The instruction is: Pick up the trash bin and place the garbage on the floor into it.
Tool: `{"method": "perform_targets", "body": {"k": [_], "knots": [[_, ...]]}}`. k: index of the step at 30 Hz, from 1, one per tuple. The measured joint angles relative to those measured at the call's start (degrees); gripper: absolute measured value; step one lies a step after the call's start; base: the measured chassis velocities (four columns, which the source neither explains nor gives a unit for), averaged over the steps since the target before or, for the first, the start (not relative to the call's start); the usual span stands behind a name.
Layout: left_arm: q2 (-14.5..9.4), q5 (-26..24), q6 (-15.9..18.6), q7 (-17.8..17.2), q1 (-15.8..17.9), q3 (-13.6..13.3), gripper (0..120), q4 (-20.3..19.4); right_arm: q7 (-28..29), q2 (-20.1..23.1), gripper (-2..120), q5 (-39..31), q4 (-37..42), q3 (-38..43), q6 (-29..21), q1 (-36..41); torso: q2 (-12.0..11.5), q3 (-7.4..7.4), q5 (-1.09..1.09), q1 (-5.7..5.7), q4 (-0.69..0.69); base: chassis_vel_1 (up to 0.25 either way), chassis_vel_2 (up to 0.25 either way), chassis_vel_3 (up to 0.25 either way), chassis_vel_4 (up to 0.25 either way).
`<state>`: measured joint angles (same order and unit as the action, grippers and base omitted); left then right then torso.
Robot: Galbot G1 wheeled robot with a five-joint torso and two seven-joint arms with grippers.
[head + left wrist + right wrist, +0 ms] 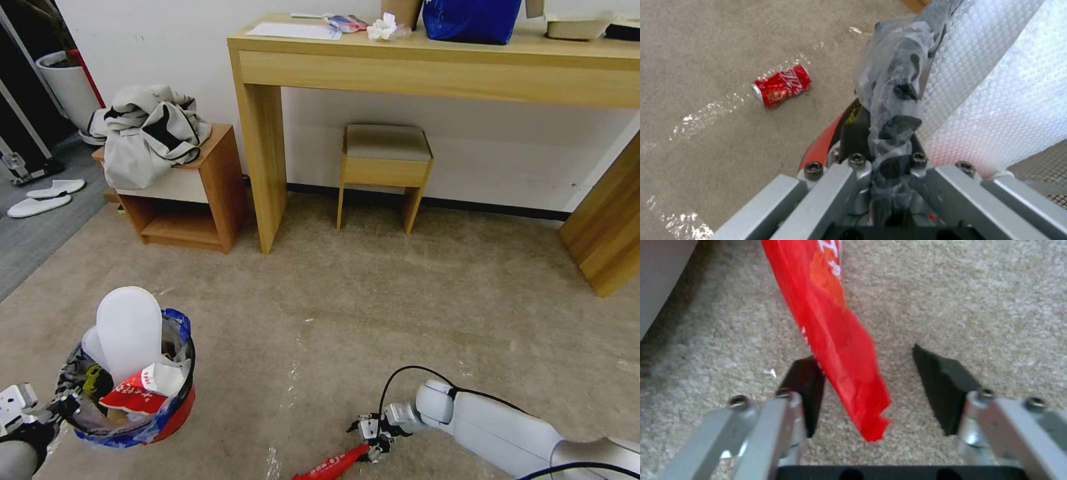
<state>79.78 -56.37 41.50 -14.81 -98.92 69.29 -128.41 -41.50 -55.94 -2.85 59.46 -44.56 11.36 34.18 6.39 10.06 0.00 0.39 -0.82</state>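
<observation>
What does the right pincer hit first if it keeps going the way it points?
Likely the red wrapper, lying between the open right pincer fingers; below that, the beige carpet. Depth is unclear.

A long light-wood counter (440, 67) stood against a plain white wall (167, 40), and everything else is placed from it. Tucked under its middle was a small wooden stool (385, 167) with a grey padded seat. Just beside its left leg sat a low open-fronted wooden side table (200, 200), a heap of grey and black clothing (150, 130) piled on top. A dark skirting strip (493, 205) ran along the wall behind the counter. In front of it spread beige carpet (413, 293), crossed by shiny tape lines. Far left of the counter lay grey flooring (27, 240), with a white planter (67, 87) beyond.
</observation>
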Motion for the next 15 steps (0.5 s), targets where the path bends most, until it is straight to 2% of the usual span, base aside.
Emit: {"method": "perform_targets", "body": {"k": [4, 7, 15], "knots": [[0.1, 0.0, 0.0, 0.0, 0.0, -0.1, 0, 0.0, 0.0, 0.0, 31, 0.0, 0.0, 0.0, 0.1, -0.1, 0.0, 0.00, 0.00, 0.00, 0.00, 0.000, 0.000, 0.000, 0.000], [0.1, 0.1, 0.0, 0.0, 0.2, -0.2, 0, 0.1, 0.0, -0.1, 23, 0.0, 0.0, 0.0, 0.1, -0.2, 0.0, 0.00, 0.00, 0.00, 0.00, 0.000, 0.000, 0.000, 0.000], [0.0, 0.1, 0.0, 0.1, 0.4, -0.2, 0, 0.3, 0.0, -0.1, 22, -0.1, -0.1, -0.1, 0.2, -0.4, 0.0, 0.00, 0.00, 0.00, 0.00, 0.000, 0.000, 0.000, 0.000]]}}
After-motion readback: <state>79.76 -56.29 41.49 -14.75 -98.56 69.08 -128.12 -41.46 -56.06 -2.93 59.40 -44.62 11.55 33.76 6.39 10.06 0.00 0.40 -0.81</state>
